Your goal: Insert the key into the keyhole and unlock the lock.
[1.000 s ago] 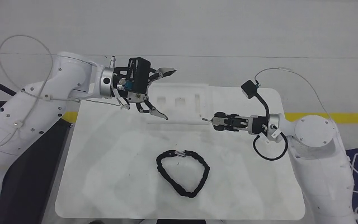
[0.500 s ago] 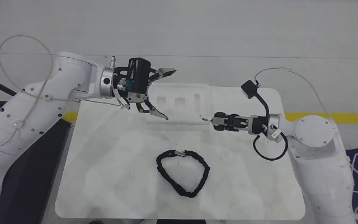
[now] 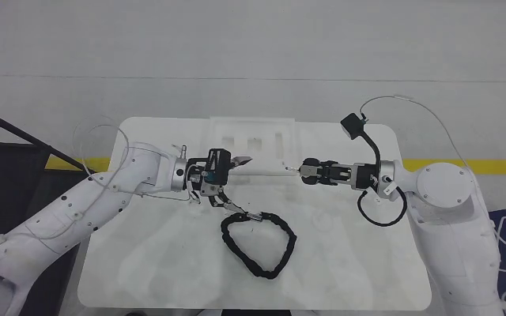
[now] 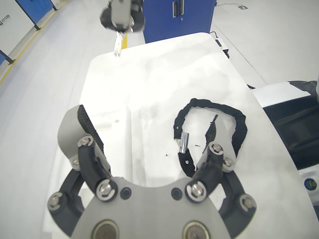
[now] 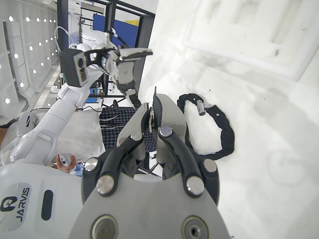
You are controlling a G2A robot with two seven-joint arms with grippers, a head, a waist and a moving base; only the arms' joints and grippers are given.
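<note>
On the left of the surface (image 3: 356, 261), your left gripper (image 3: 242, 186) hangs well above it with fingers spread wide, high over the silver cylinder (image 3: 254, 215) of the lock (image 3: 269, 273) and not touching it. That lock, a black sleeved chain closed in a loop, lies flat near the middle of the surface. Behind it, at the far edge, sits a white foam tray (image 3: 229, 125). To the right, your right gripper (image 3: 303, 169) pinches the key (image 3: 291, 168), blade pointing toward the left gripper, above the surface and apart from the lock.
</note>
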